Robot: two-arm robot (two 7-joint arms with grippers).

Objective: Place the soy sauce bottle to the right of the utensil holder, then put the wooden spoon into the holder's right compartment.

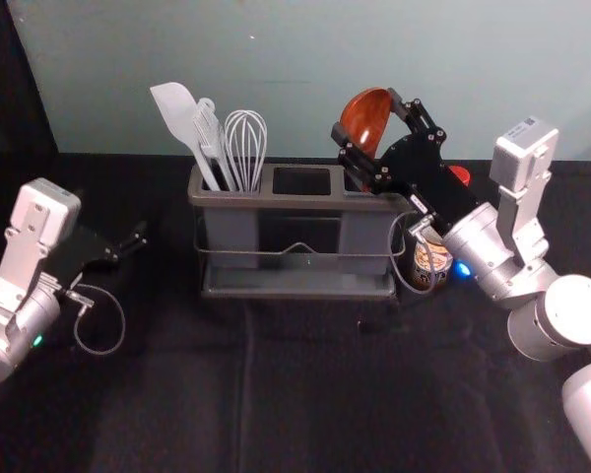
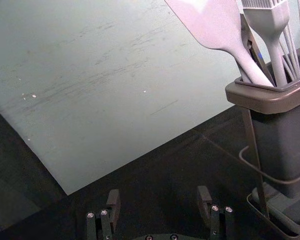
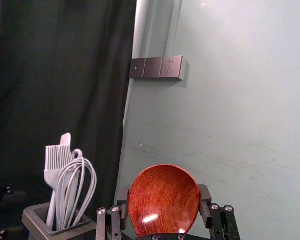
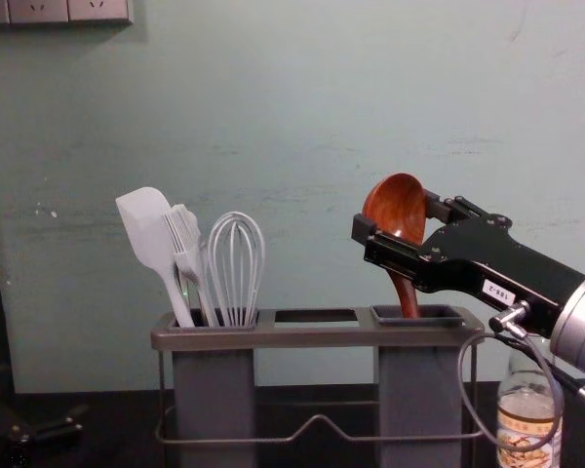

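My right gripper (image 1: 366, 113) is above the right end of the utensil holder (image 1: 266, 200), its fingers on both sides of the wooden spoon's bowl (image 1: 361, 120). In the right wrist view the gripper (image 3: 164, 200) is open around the bowl (image 3: 162, 197). The chest view shows the spoon (image 4: 398, 207) upright, bowl up, its handle reaching down into the right compartment (image 4: 417, 316). The soy sauce bottle (image 4: 528, 417) stands just right of the holder, partly behind the right arm's cable. My left gripper (image 1: 138, 236) stays parked left of the holder; its wrist view shows it open (image 2: 159, 200).
A white spatula (image 4: 148, 234), a brush (image 4: 187, 249) and a whisk (image 4: 236, 268) stand in the holder's left compartment. The middle compartment (image 4: 315, 316) holds nothing visible. Behind the dark table (image 1: 305, 384) rises a pale wall (image 1: 276, 49).
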